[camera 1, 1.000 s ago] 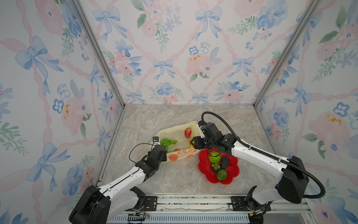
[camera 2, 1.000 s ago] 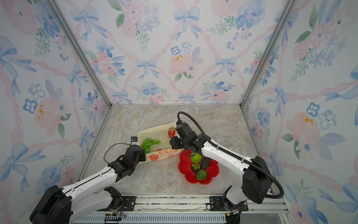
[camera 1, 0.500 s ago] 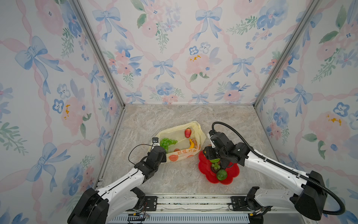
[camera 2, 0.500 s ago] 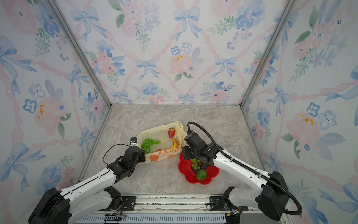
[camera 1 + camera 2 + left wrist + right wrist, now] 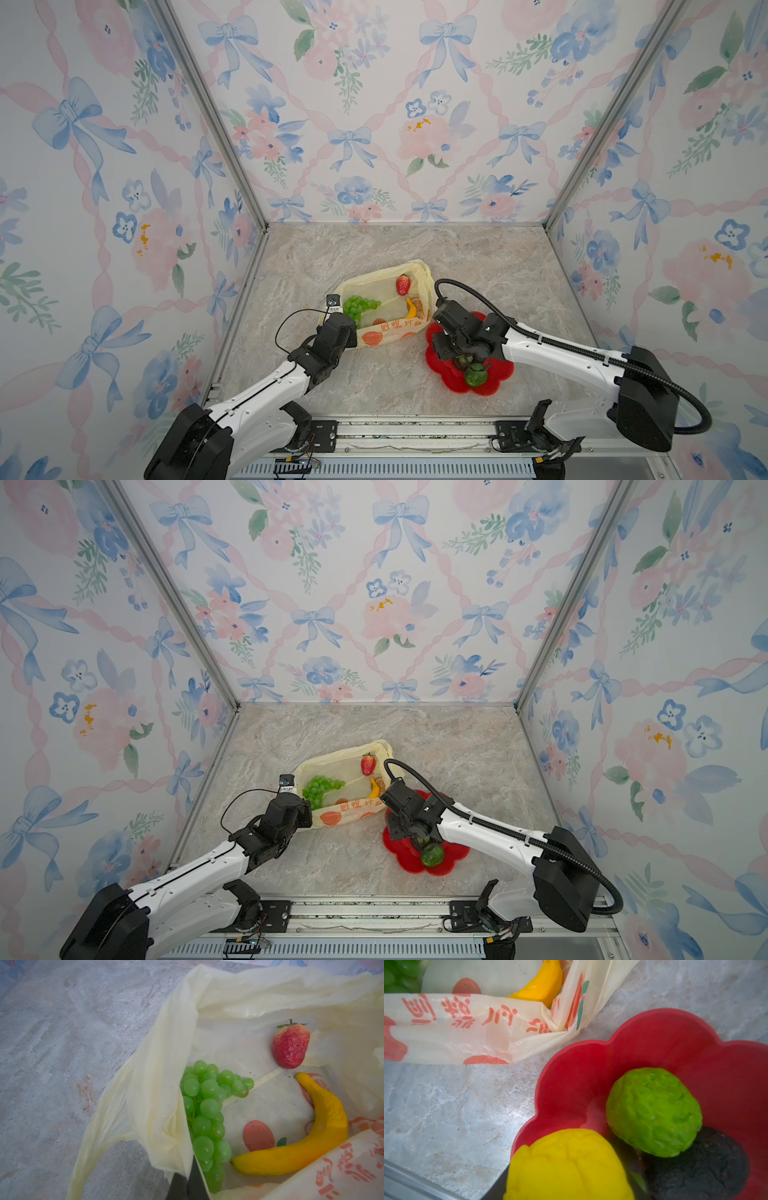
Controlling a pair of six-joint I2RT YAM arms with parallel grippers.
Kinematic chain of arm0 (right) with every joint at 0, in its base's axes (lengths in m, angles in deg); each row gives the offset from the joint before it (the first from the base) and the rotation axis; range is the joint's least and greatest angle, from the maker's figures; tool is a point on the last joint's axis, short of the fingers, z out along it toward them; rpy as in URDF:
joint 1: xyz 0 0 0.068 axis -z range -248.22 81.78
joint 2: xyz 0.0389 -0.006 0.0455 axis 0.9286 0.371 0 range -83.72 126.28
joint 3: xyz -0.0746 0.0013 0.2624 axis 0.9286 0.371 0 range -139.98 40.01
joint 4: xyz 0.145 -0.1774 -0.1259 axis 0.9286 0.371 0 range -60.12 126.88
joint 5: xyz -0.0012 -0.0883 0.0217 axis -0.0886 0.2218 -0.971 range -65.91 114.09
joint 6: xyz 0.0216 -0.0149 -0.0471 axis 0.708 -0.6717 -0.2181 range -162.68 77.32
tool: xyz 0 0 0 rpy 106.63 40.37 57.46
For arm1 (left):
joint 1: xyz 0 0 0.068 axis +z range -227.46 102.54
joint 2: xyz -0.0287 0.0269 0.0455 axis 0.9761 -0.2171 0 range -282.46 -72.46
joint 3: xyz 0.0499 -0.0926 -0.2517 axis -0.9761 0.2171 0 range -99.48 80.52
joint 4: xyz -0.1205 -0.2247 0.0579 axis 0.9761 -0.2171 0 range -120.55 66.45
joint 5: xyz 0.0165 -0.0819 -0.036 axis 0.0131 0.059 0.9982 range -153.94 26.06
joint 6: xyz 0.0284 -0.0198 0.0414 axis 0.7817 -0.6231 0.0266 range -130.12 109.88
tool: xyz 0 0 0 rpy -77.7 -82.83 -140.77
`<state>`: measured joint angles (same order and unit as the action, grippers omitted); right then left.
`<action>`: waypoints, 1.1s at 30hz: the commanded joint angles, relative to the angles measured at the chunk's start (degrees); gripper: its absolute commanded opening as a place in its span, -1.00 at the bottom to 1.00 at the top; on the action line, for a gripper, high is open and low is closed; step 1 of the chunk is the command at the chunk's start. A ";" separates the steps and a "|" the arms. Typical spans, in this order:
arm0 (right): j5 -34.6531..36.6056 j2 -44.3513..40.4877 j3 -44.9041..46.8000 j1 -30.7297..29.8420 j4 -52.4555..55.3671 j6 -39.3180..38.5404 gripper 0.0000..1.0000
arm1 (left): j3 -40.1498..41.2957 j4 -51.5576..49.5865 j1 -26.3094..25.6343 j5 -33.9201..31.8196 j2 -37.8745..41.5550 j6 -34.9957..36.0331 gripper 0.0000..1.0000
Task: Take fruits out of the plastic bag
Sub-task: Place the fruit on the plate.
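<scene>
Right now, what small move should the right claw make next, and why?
Probably open the right claw and let the yellow citrus down: it seems held just above the red plate, next to the green citrus and dark avocado lying there.

Bag (image 5: 388, 331) left of plate (image 5: 449, 380), seemingly just apart.

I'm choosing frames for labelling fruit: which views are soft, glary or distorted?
Right wrist view: the yellow citrus sits very close to the lens and is blurred, while the green citrus behind it is somewhat sharper. Left wrist view: the grapes and strawberry are fairly crisp and evenly lit, with no glare. In both top views: wide-angle, the plastic bag looks tiny, shadows soft.
</scene>
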<state>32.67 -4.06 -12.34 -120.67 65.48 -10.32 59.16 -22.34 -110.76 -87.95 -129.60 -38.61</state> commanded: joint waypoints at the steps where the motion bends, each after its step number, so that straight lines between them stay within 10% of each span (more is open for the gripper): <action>1: 2.69 1.99 -1.39 -0.72 2.19 -0.66 0.01 | 0.93 0.74 -0.37 0.37 0.74 0.96 -1.00; 33: 10.40 2.10 -2.88 -2.22 6.98 -0.54 0.61 | 0.97 0.99 -0.55 0.54 0.67 0.96 -1.00</action>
<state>41.09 -0.35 -13.59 -122.02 70.02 -10.74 59.53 -22.30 -110.87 -87.95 -129.60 -38.59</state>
